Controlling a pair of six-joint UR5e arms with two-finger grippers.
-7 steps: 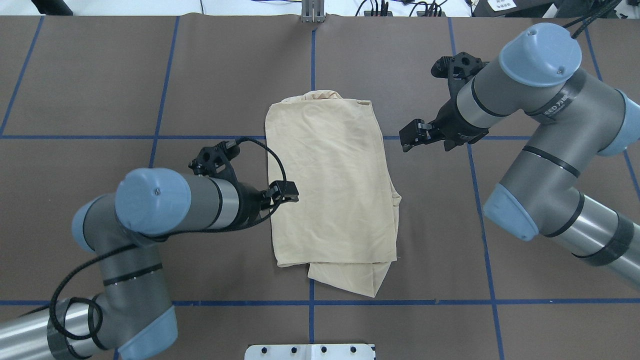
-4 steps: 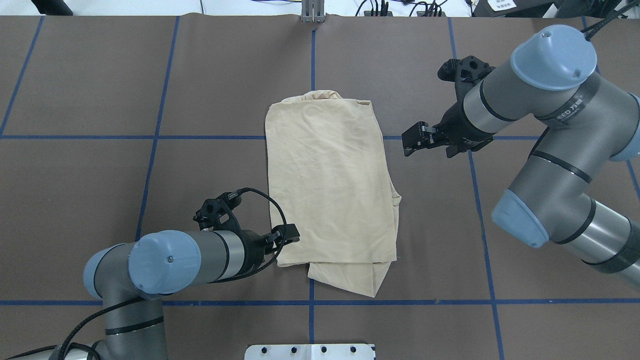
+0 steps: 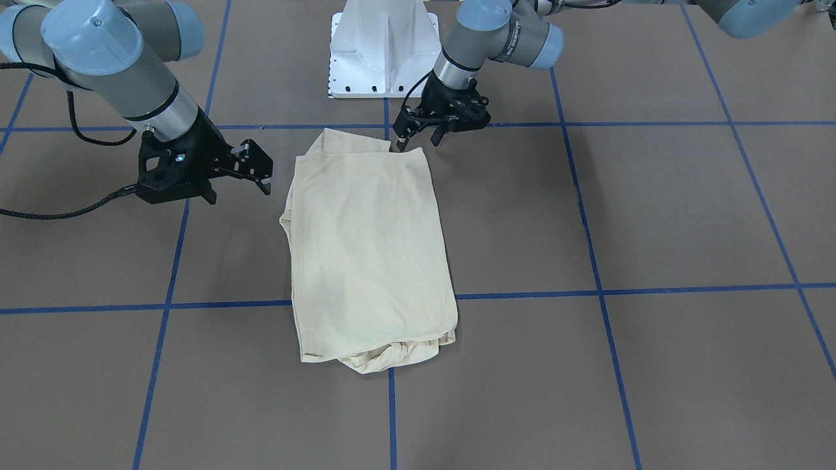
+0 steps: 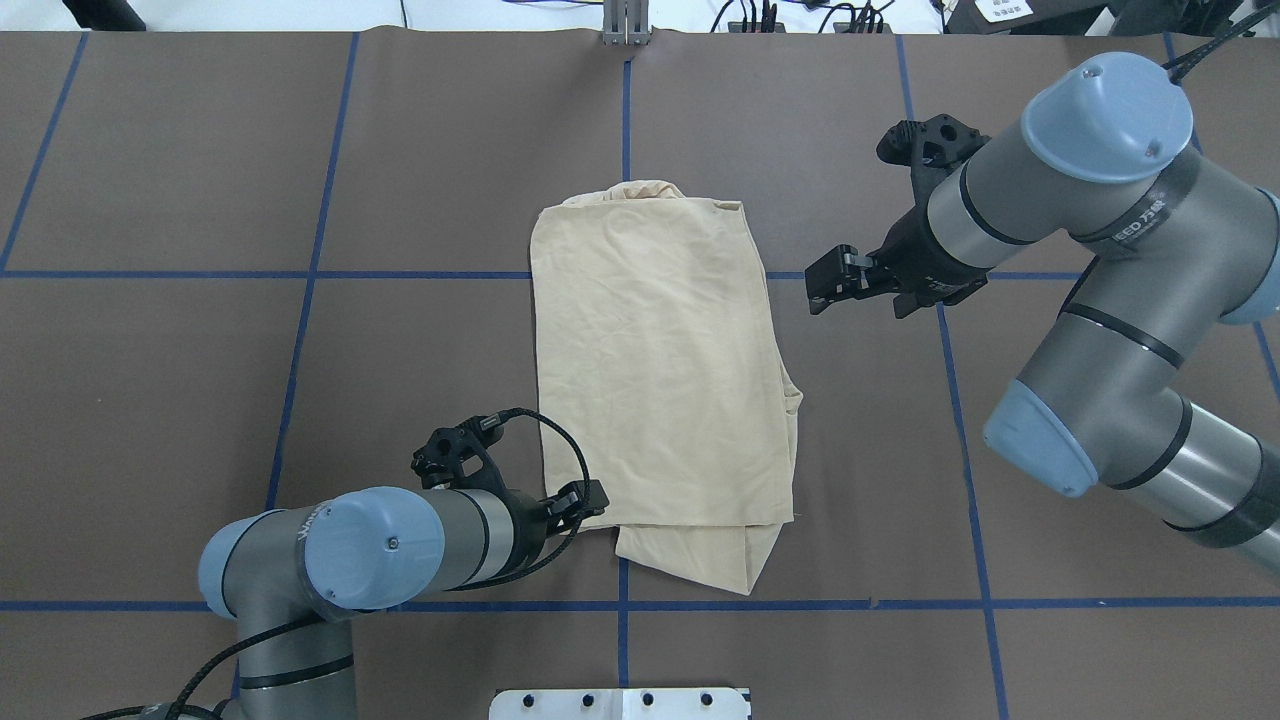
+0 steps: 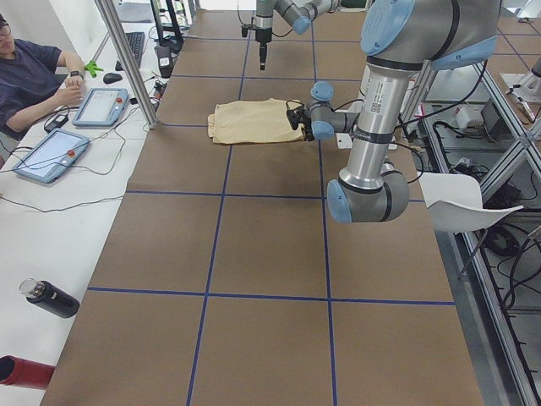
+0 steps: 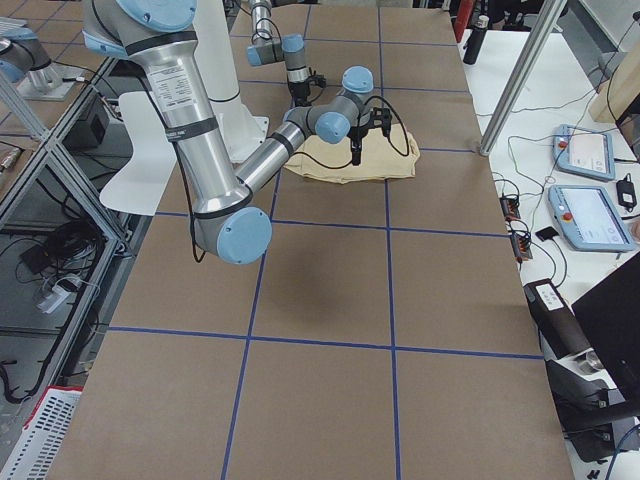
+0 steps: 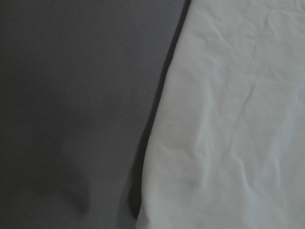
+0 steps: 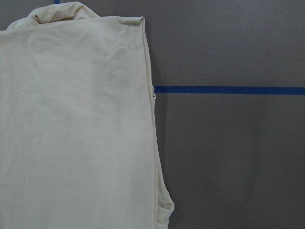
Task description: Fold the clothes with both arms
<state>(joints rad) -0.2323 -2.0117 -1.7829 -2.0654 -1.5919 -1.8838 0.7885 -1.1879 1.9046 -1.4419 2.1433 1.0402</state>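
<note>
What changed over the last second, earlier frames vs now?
The left gripper slid toward the robot along the edge of the pale cream-yellow folded shirt, ending at its near corner. The right gripper barely shifted. Nothing was gripped; the shirt lies as before.

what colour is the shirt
Plain pale cream-yellow shirt; clearest in the overhead view.

Brown blue-gridded table [image 4: 200, 400], folded cream shirt [image 4: 660, 370] at centre.
</note>
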